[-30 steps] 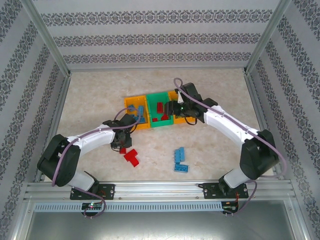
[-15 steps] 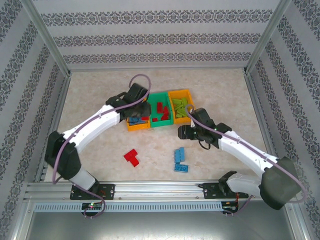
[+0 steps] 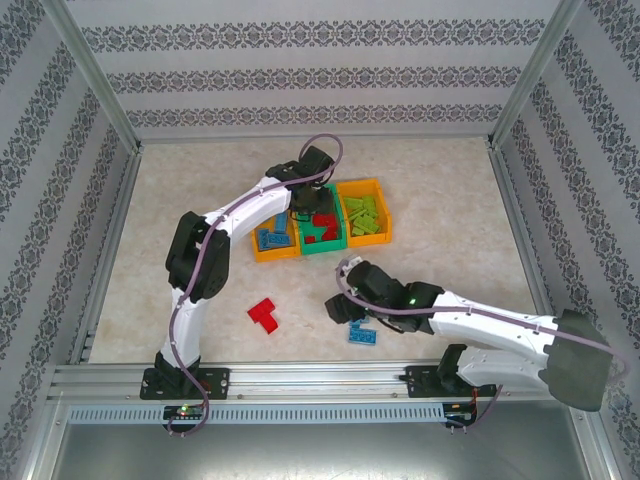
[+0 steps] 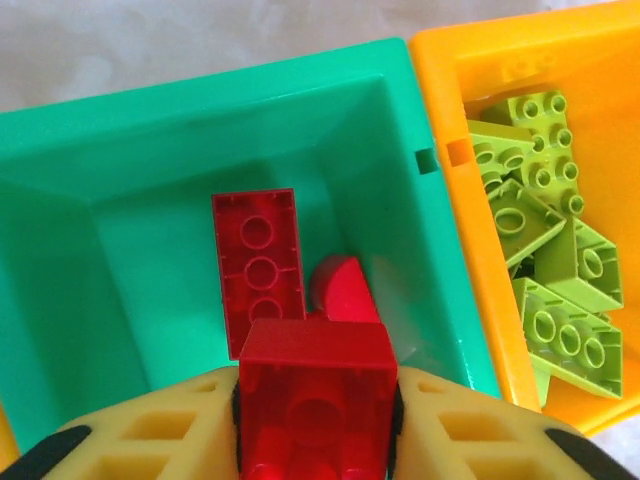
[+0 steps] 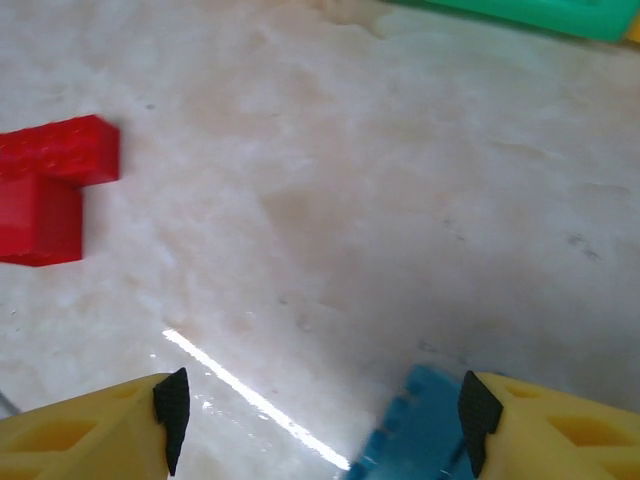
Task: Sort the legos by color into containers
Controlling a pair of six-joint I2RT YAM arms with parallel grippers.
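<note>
Pale marbled tabletop [image 3: 450, 200] inside a wallpapered, metal-framed booth, with the three joined containers [image 3: 325, 249] set near the middle. Sorting mostly done, by the look of it: blue legos [image 3: 272, 238] lying in the left orange bin [image 3: 277, 257], red legos [image 3: 323, 228] in the green bin [image 4: 150, 140], light green legos [image 3: 366, 210] heaped in the right orange bin [image 3: 368, 239]. Left gripper [image 3: 310, 208] poised over the green bin and opening on a red brick [image 4: 315, 370], the piece hanging just above the reds already inside and just being let go; a plain release judged enough to finish it. Loose on the table: a small red cluster [image 3: 265, 314] toward the left arm's side, well apart from the bins, and a blue cluster [image 3: 362, 335] partly under the right arm. Right gripper [image 5: 318, 410] low over the table, fingers spread and gripping nothing, the edge of a blue brick [image 5: 420, 425] showing between them close to one finger; probably lining up for that pick. Left to do, as far as can be told: drop the held red, carry the blue pieces to the left orange bin, then the red cluster to the green one. Light green share apparently complete. Exact count of loose pieces hard to tell from above.
</note>
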